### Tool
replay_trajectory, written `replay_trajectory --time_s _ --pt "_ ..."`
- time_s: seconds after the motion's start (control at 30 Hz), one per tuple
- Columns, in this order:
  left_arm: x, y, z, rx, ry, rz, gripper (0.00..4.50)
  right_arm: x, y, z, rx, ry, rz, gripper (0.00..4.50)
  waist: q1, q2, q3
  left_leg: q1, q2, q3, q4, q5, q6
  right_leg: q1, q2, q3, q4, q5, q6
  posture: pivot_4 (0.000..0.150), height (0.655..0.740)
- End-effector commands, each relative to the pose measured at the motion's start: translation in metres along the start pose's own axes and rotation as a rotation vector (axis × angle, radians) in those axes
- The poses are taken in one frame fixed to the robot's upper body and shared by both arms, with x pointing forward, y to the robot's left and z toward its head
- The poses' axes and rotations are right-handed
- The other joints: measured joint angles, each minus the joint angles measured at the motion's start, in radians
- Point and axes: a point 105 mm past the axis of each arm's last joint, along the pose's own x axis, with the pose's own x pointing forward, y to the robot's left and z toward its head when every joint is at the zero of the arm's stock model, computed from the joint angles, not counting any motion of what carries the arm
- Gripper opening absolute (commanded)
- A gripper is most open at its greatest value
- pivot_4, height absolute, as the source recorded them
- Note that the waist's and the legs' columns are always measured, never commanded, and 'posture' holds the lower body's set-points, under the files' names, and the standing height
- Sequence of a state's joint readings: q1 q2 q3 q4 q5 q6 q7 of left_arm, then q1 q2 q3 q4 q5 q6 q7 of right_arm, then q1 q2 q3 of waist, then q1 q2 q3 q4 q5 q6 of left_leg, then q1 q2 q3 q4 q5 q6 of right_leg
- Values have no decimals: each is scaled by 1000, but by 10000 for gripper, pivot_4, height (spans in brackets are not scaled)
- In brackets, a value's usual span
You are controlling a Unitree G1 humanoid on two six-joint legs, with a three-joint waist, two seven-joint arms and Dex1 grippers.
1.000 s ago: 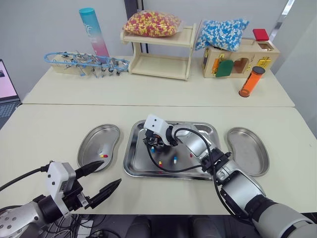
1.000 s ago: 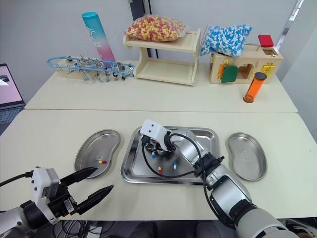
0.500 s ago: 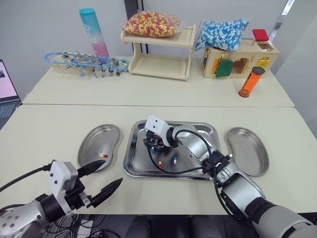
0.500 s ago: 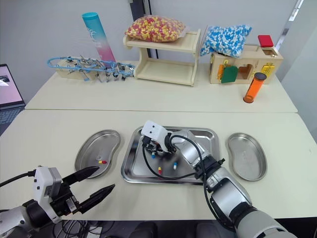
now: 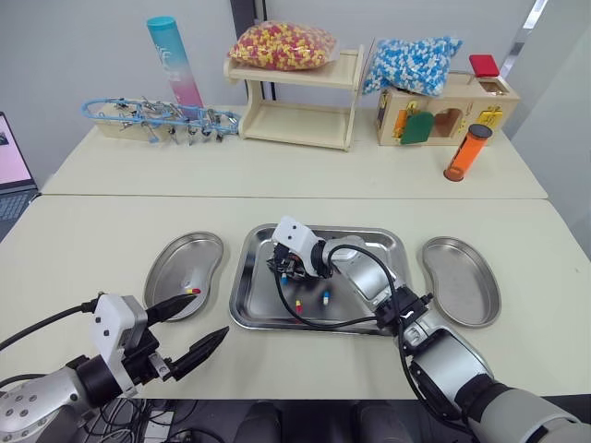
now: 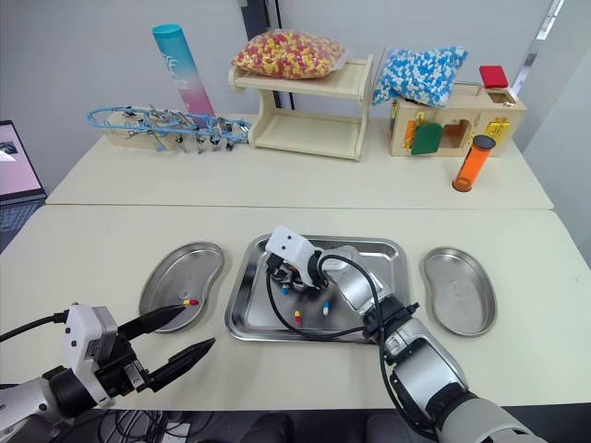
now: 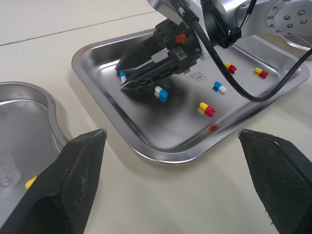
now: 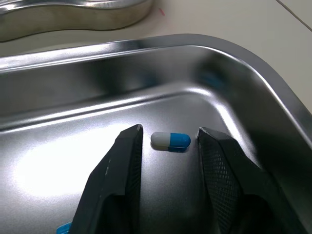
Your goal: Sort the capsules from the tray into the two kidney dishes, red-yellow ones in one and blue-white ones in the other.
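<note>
My right gripper (image 8: 169,132) is low in the left part of the steel tray (image 5: 242,300), open, with its fingers on either side of a blue-white capsule (image 8: 170,140) lying on the tray floor. Small gaps show on both sides of that capsule. More capsules lie in the tray: blue-white ones (image 7: 160,93) (image 7: 219,87) and red-yellow ones (image 7: 206,108) (image 7: 230,67). The left kidney dish (image 5: 164,263) holds a red-yellow capsule (image 5: 192,290). Right of the tray is the other kidney dish (image 5: 462,277). My left gripper (image 5: 208,315) hangs open near the table's front edge, below the left dish.
At the back stand a wooden shelf with a bag of red-yellow capsules (image 5: 282,41), a bag of blue-white capsules (image 5: 411,60) on a wooden box (image 5: 462,106), an orange bottle (image 5: 468,150), a teal-pink tube (image 5: 174,60) and an instrument rack (image 5: 157,115). A laptop (image 5: 9,152) is at the left edge.
My right gripper has edged slightly within the tray's left part, staying open. The left gripper has hardly moved.
</note>
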State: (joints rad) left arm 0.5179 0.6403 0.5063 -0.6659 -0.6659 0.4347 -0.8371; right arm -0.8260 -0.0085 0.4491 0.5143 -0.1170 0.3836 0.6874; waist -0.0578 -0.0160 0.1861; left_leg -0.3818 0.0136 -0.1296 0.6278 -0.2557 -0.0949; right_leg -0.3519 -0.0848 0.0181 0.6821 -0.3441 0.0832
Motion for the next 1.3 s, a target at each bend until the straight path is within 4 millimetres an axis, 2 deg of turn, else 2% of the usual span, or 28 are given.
replay_trajectory --time_s 0.03,0.1,0.27,0.43,0.5,0.63,0.7,0.8,0.93,1.1,1.2,1.3 --pt "3 -7 8 20 -13 -28 45000 3 6 -11 15 34 2 10901 0 0 0 0 0 0 0 0 0 0 0 0 0 0 0 1500 7400" --pt "3 -8 8 18 -11 -28 45000 3 7 -6 1 11 7 6838 0 0 0 0 0 0 0 0 0 0 0 0 0 0 0 1500 7400" --pt "4 -8 9 18 -9 -26 45000 -1 8 10 -47 -55 20 6513 0 0 0 0 0 0 0 0 0 0 0 0 0 0 0 1500 7400" --pt "6 -12 13 30 -22 -45 45000 -18 10 35 -94 -150 47 6511 0 0 0 -2 0 0 0 0 0 -1 0 0 0 0 0 1500 7400" --pt "7 -17 15 43 -25 -81 45000 -30 9 42 -116 -177 54 6511 1 0 0 -2 0 0 0 0 0 -1 0 0 0 0 0 1500 7400" --pt "10 -38 20 50 -25 -214 45000 -75 9 59 -153 -238 69 6510 5 0 0 -3 0 0 0 0 0 -1 0 0 -2 0 0 1500 7400" --pt "12 -44 21 65 -20 -267 45000 -94 10 61 -147 -247 69 6509 7 0 0 -3 0 -1 0 0 0 -1 0 -1 -2 0 0 1500 7400" --pt "17 -51 23 75 -26 -342 45000 -124 16 54 -138 -247 87 6509 12 1 1 -3 0 -1 0 0 0 0 0 -1 -2 0 0 1500 7400" --pt "21 -68 24 84 -29 -496 45000 -165 18 34 -65 -204 60 6508 24 1 1 -4 0 0 0 0 0 0 0 -1 -2 0 0 1500 7400" --pt "24 -72 22 105 -45 -581 45000 -224 1 -3 59 -66 -83 6507 26 1 1 -4 0 0 0 0 0 0 0 -1 -2 0 0 1500 7400" --pt "27 -72 25 99 -71 -606 45000 -260 -12 -33 97 64 -204 6507 29 1 1 -4 0 0 0 0 0 0 0 -1 -2 0 0 1500 7400" --pt "31 -71 27 89 -88 -601 45000 -284 -26 -54 113 143 -308 6507 25 1 1 -4 0 1 0 0 0 1 0 -1 -3 0 0 1500 7400"
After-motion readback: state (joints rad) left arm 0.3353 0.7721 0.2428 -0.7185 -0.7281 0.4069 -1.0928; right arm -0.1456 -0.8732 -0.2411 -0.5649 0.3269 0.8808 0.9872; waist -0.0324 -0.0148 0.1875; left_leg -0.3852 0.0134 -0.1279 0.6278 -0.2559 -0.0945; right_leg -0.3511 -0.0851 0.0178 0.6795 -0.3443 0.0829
